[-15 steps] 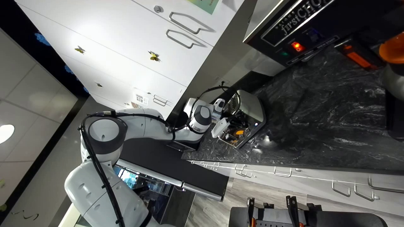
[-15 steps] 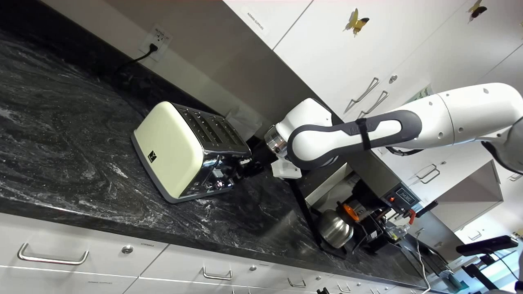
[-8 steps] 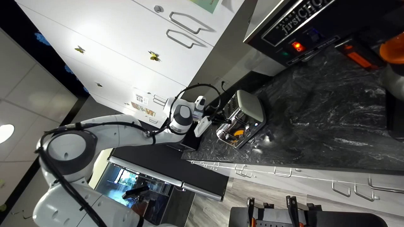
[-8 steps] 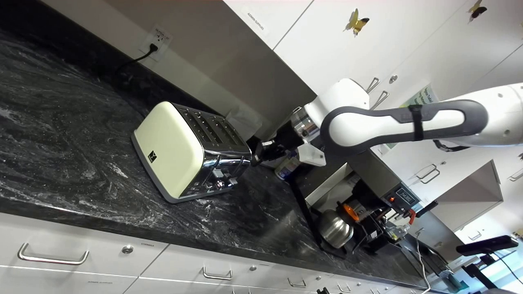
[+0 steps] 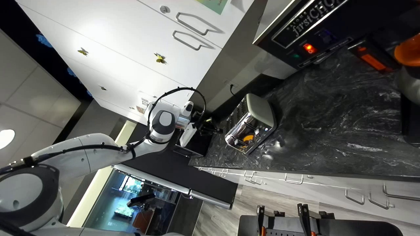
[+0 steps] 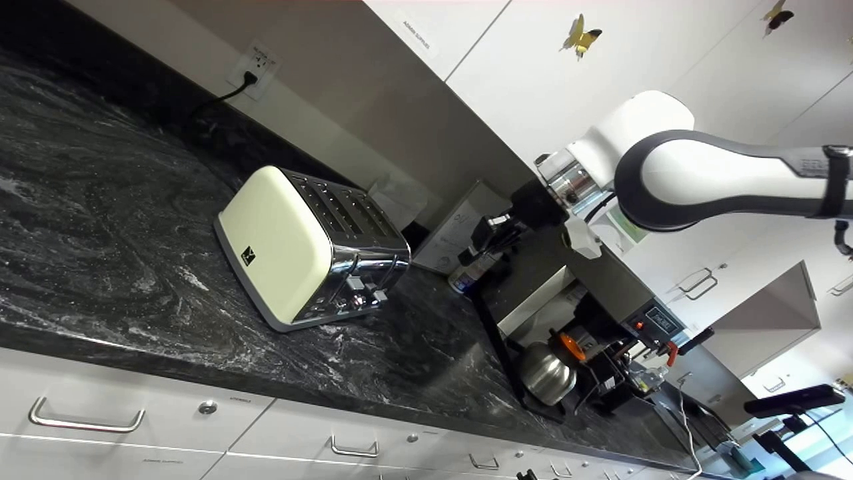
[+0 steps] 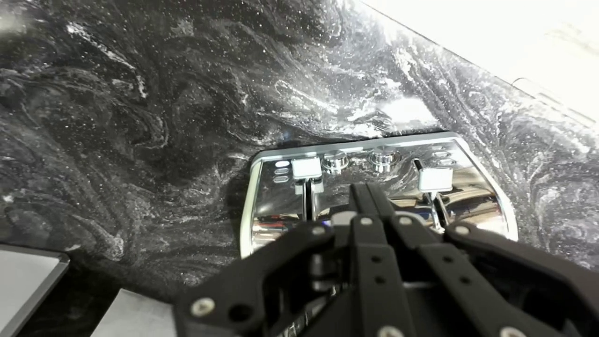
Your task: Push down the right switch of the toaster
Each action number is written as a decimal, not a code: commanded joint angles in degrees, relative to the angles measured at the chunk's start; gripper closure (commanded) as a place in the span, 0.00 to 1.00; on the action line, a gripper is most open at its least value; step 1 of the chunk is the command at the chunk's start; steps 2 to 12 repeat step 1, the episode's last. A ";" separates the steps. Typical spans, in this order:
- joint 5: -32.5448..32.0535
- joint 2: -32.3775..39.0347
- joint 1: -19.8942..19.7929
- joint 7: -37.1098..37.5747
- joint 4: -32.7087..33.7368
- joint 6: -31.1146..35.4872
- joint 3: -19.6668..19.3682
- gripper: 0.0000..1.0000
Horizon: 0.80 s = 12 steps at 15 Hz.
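Boxy cream-and-chrome four-slot toaster stands on the black marbled stone counter, between its wall-side and drawer-side edges. Black two-finger gripper clenched, nothing seen between the tips; both exterior views put it apart from the toaster's shiny lever end. Pale rectangular right-hand lever looks down, small indicator light lit beside it: press probably done, backing away the likely step. Best done straight off the chrome, tips together, no sideways brush against the pale left-hand lever. Whether the lever is latched cannot be told. Gripper covers part of the chrome in the wrist view; insides of the bread slots unreadable; far end of the black cord lost in shadow near the wall-side edge.
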 commanded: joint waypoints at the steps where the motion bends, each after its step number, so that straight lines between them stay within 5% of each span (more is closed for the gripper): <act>1: 1.80 -4.28 -0.36 -3.45 -1.68 -2.38 0.27 1.00; 12: 1.80 -4.28 -0.36 -3.45 -1.68 -2.38 0.27 1.00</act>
